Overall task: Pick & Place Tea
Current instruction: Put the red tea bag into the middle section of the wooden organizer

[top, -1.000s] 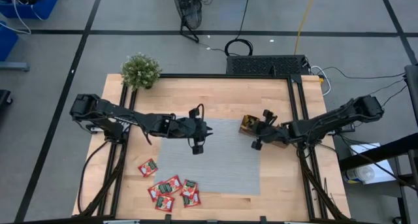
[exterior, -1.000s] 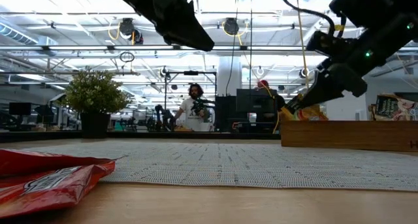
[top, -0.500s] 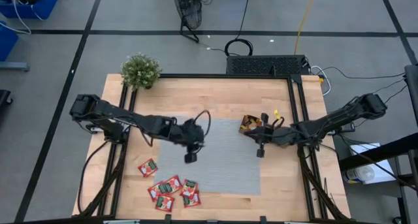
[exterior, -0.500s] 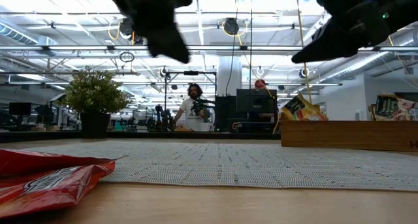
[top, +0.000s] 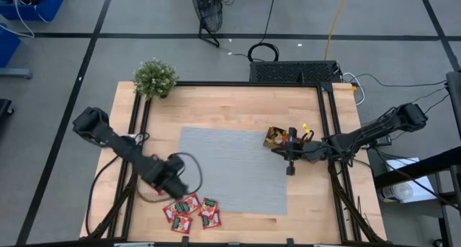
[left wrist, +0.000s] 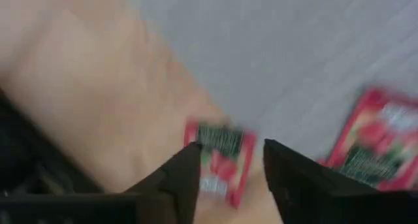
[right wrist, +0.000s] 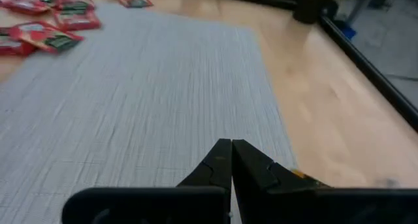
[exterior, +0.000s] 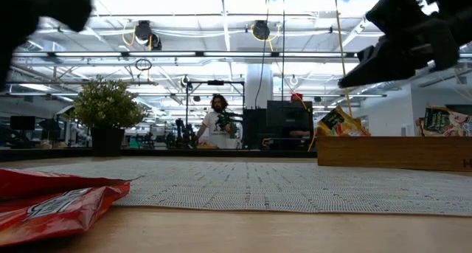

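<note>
My left gripper [left wrist: 232,149] stands open and points down near the table's near-left corner [top: 173,182]. Straight below it a single red tea sachet [left wrist: 221,165] lies flat on the wood, beside the grey mat [top: 230,168]; I cannot tell whether the fingers touch it. Several more red sachets [top: 193,209] lie flat by the mat's near-left corner and show close up in the low view [exterior: 51,201]. My right gripper [right wrist: 230,160] is shut and empty, hovering over the mat's right part [top: 290,165].
A wooden tray [exterior: 394,151] stands at the mat's far right, with upright orange-yellow and pale sachets [exterior: 335,124] in it. A potted plant [top: 155,78] sits at the far-left corner. Black frame rails [top: 130,175] run along both table sides.
My left gripper has swung from over the mat's far middle toward the table's near-left corner, turning until it points down over the lone red sachet. My right gripper has risen a little from the tray and levelled out somewhat, staying shut.
</note>
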{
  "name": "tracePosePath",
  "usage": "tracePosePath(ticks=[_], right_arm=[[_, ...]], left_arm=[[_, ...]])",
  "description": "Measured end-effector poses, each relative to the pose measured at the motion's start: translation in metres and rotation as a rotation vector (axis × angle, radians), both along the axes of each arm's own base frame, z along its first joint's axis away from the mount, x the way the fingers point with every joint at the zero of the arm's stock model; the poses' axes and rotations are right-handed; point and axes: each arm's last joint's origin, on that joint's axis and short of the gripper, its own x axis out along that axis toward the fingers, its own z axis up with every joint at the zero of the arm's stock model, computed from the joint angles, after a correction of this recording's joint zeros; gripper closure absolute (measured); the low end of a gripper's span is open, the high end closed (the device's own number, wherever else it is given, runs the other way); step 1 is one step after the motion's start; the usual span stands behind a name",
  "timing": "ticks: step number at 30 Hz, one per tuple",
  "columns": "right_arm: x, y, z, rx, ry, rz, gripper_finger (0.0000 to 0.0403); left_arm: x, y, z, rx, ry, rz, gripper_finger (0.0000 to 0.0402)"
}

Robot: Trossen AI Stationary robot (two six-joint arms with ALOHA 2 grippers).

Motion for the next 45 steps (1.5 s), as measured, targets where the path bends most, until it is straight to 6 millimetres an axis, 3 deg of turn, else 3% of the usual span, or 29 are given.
tracePosePath(ticks=[5,10,20,30,39,45], right_arm=[[-0.001,0.0,0.002,-0.042,-0.111,0.034,0.0403],[0.0,0.0,0.007,-0.064,-0.159,0.045,0.0403],[0.0,0.0,0.007,-0.067,-0.156,0.046,0.0403],[0.0,0.0,0.007,-0.086,-0.153,0.052,0.0403],[0.0,0.0,0.006,-0.088,-0.152,0.053,0.0403],[0.0,0.0,0.006,-0.088,-0.152,0.053,0.0403]], left_arm=[[-0.019,-0.021,-0.018,-0.036,0.005,0.002,0.0178],[-0.026,-0.028,-0.037,-0.077,-0.045,0.043,0.0162],[-0.05,-0.022,-0.073,-0.157,0.107,0.095,0.0185],[-0.057,-0.029,-0.077,-0.133,0.062,0.104,0.0186],[-0.052,-0.036,-0.096,-0.086,0.095,0.081,0.0205],[-0.051,-0.037,-0.096,-0.097,0.086,0.084,0.0244]])
